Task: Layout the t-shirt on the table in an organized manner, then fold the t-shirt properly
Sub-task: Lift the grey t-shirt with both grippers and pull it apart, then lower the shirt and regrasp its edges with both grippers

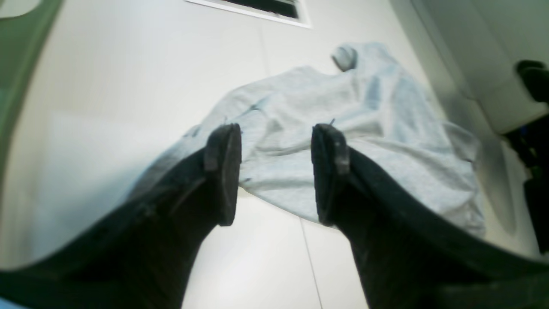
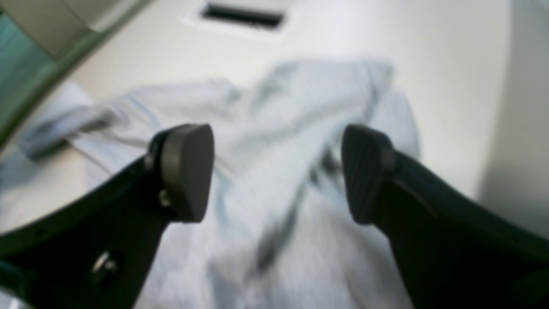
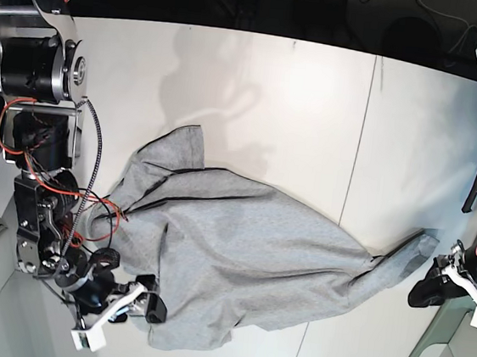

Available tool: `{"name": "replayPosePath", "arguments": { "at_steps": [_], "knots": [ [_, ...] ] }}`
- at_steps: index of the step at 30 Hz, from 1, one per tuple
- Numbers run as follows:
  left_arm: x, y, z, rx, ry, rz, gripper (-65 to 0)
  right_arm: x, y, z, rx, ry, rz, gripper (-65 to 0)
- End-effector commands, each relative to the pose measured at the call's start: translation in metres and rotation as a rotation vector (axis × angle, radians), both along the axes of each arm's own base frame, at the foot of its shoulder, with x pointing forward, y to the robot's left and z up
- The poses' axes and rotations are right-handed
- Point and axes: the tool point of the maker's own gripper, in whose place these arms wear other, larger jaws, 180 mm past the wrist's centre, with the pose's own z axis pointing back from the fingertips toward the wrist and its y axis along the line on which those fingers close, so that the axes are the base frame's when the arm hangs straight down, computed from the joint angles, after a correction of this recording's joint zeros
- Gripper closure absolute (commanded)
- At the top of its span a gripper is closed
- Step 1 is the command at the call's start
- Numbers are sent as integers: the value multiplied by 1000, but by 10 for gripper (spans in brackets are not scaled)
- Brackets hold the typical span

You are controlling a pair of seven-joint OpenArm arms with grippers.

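Base view: the t-shirt (image 3: 239,255) lies crumpled across the table (image 3: 314,110), not yet spread. The 2 arms flank it, likely to pull opposite ends flat. The left gripper (image 1: 274,171) and right gripper (image 2: 276,171) both gape, holding nothing. Dark marks show, but no lettering is readable.

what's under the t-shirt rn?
Only the white table shows around the crumpled t-shirt. Whatever lies beneath its bunched folds is covered, so nothing else can be confirmed. Both jaws are open, holding nothing.
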Motion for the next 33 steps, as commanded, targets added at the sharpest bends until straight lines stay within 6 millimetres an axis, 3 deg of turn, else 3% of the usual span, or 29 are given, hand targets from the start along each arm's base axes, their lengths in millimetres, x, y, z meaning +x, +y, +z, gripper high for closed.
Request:
{"name": "replayPosePath", "arguments": {
  "at_steps": [1, 4, 7, 10, 13, 19, 23, 28, 30, 31, 33],
  "knots": [
    [3, 4, 13, 8, -35, -1, -292, 3, -6, 10, 26, -17, -17, -451],
    [2, -4, 2, 8, -22, -5, -293, -21, -29, -29, 85, 82, -94, -451],
    [11, -14, -4, 52, -59, 8, -321, -44, -58, -55, 186, 135, -190, -451],
    [18, -17, -29, 160, -28, 49, -394, -68, -80, -75, 261, 168, -249, -451],
    [18, -25, -51, 265, 3, 28, -404, -98, -86, -104, 285, 246, -272, -451],
    [22, -13, -68, 361, 15, 91, -404, -139, -65, -138, 360, 343, -270, -451],
    [21, -3, -82, 377, 62, 152, -404, -148, -39, -146, 395, 368, -245, -451],
    [20, 3, -91, 372, 93, 170, -404, -144, 6, -143, 424, 349, -193, -443],
    [20, 3, -91, 372, 93, 170, -404, -140, 18, -140, 410, 312, -184, -389],
    [20, 3, -91, 372, 93, 170, -404, -139, 23, -139, 412, 302, -183, -326],
    [20, 3, -91, 372, 93, 170, -404, -137, 27, -137, 426, 295, -185, -135]
  ]
}}
